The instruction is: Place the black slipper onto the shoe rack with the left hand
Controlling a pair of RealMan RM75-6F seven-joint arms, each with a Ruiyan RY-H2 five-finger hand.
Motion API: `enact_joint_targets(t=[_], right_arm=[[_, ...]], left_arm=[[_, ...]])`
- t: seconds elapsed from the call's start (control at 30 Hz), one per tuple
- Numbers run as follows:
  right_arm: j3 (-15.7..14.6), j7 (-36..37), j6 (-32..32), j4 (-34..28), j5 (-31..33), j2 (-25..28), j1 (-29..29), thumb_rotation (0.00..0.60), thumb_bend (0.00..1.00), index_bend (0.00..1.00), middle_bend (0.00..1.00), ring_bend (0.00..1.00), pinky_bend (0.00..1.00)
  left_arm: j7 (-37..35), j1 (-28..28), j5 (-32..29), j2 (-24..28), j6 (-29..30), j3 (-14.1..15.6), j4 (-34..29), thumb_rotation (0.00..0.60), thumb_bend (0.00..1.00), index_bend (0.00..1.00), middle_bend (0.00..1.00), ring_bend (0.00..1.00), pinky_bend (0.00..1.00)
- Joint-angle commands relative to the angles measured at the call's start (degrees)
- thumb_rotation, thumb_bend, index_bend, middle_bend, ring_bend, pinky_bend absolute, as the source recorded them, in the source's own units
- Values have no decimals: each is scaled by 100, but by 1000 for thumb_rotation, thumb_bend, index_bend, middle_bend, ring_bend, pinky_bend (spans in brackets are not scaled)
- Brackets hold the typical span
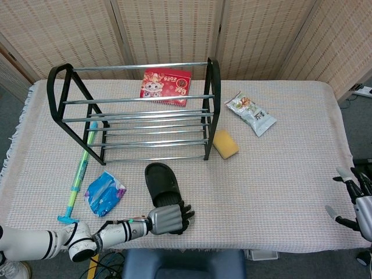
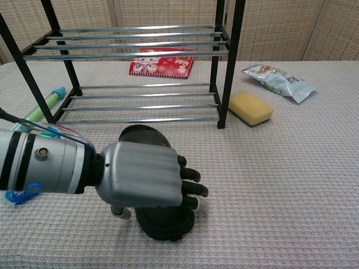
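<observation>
I find the black rubber open-toed slipper lying flat on the woven cloth-covered table, near the front edge and somewhat left of its middle. Its long axis runs from the front edge back toward the black-framed shoe rack with chrome bars, tilted slightly leftward at the far end. The rack stands just behind it, well short of touching.

My silver left hand sits directly over the slipper's near end, back of the hand upward, dark fingers curled downward and pointing right. This hand is by far the nearer one; the rack lies straight ahead of it, beyond the slipper. In my judgement the coming move is a lift and a carry away from the front edge.

Whether the fingers actually clamp the slipper I cannot tell: in both views the palm covers the contact, and part of the slipper is hidden beneath it.

My right hand shows at the table's right edge, cut off by the frame, fingers spread and holding nothing. It is absent from the chest view
</observation>
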Motion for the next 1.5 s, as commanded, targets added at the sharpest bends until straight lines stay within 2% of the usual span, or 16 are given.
enact_joint_targets(t=[0.03,0.27,0.43,0.77,1.27,1.37,1.5], right_arm=[[3,0,3,4,13,0,-8,600,238,38,266,96,145],[13,5,8,-2,16,-2,-14,600,238,38,266,97,145],[14,-14,17,-12,11,6,-21,600,238,38,266,97,145],[18,12,59,-2,22,14,-60,600,237,38,266,97,145],[34,37,90,51,35,-16,-89,600,238,38,266,97,145],[34,34,81,54,44,-20,-93,600,238,38,266,97,145],[42,15,97,40,37,-23,-95,600,238,38,266,97,145]], left_arm=[[24,-32,-65,31,54,34,21,600,176,146,115,137,296],[-25,-135,-225,37,106,123,98,600,176,150,115,137,295],[-300,-209,-143,4,224,173,184,600,176,194,120,138,295],[-1113,-367,338,-150,425,383,517,600,176,335,294,256,295],[-1846,-456,769,-251,788,582,774,600,177,527,521,413,297],[-1969,-460,925,-282,924,642,853,600,182,563,557,443,321],[-2071,-438,1072,-305,1114,690,934,600,193,589,586,470,400]])
